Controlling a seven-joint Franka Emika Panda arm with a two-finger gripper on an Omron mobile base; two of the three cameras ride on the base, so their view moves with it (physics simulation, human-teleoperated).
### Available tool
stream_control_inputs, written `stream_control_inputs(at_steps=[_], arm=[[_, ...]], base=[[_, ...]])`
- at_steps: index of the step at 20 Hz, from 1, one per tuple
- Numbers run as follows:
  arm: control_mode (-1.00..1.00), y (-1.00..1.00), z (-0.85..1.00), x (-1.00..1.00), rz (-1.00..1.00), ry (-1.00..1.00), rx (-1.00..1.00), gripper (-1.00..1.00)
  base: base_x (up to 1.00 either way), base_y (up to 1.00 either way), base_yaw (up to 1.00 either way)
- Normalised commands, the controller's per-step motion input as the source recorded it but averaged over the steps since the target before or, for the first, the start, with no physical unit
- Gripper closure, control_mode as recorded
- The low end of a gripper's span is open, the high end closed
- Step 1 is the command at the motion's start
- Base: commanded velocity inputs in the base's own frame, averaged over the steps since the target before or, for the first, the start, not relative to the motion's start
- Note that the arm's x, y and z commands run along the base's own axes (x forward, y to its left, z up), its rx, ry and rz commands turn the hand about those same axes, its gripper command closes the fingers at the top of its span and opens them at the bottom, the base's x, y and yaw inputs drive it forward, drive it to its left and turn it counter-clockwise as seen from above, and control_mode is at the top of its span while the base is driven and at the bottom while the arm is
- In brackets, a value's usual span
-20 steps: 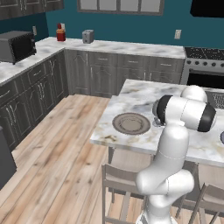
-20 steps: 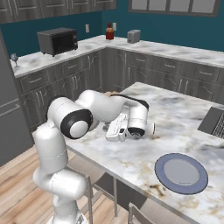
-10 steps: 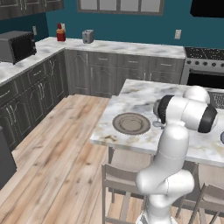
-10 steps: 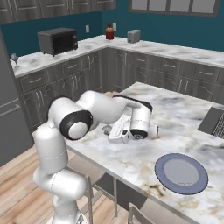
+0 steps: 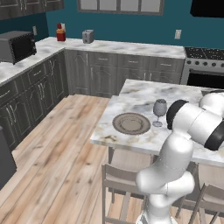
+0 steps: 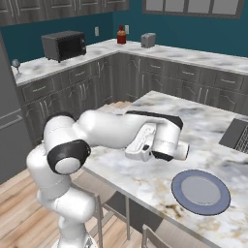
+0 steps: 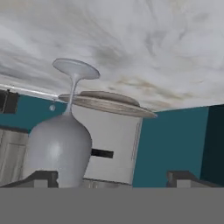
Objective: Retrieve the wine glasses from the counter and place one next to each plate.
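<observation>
One grey wine glass (image 5: 159, 111) stands upright on the marble island, just right of the brownish-grey plate (image 5: 131, 123). The hand view is rolled upside down. There the glass (image 7: 61, 144) rests on its foot in front of that plate (image 7: 107, 104), close to the left fingertip (image 7: 41, 177). My gripper (image 7: 113, 178) is open, its fingers wide apart and holding nothing. My hand (image 6: 145, 144) hovers low over the island, left of the pale blue-grey plate (image 6: 201, 191). The other wine glass (image 6: 16, 64) stands far left on the counter (image 6: 193, 55).
A microwave (image 6: 63, 44), a red bottle (image 6: 121, 35) and a toaster (image 6: 147, 39) sit on the counter. A stove (image 5: 203, 65) stands at the right. Stools (image 5: 124, 179) line the island's near side. A dark laptop edge (image 6: 235, 135) lies right of my hand.
My arm has drawn back a little to the right, so the glass beside the brownish plate now shows standing free. The plates have not moved.
</observation>
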Motion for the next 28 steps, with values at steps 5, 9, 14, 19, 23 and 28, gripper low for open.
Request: stream_control_inputs(at_steps=[5, 9, 14, 19, 23, 28], arm=[[-1.0, -0.13, 0.99, -0.84, -0.22, -0.04, 0.02, -1.0], [-1.0, 0.0, 1.0, -0.98, -0.13, -0.09, 0.0, -1.0], [-1.0, 0.05, 1.0, -0.93, -0.04, -0.05, 0.0, -1.0], [-1.0, 0.05, 1.0, -0.91, 0.0, -0.1, 0.0, -1.0], [-1.0, 0.35, 0.73, -1.0, 0.0, -0.18, 0.0, -1.0], [-1.0, 0.97, 0.11, -0.73, 0.0, -0.18, -0.08, -1.0]], base=[[0.0, 0.0, 0.0], [0.0, 0.0, 0.0], [0.0, 0.0, 0.0], [0.0, 0.0, 0.0], [0.0, 0.0, 0.0], [0.0, 0.0, 0.0]])
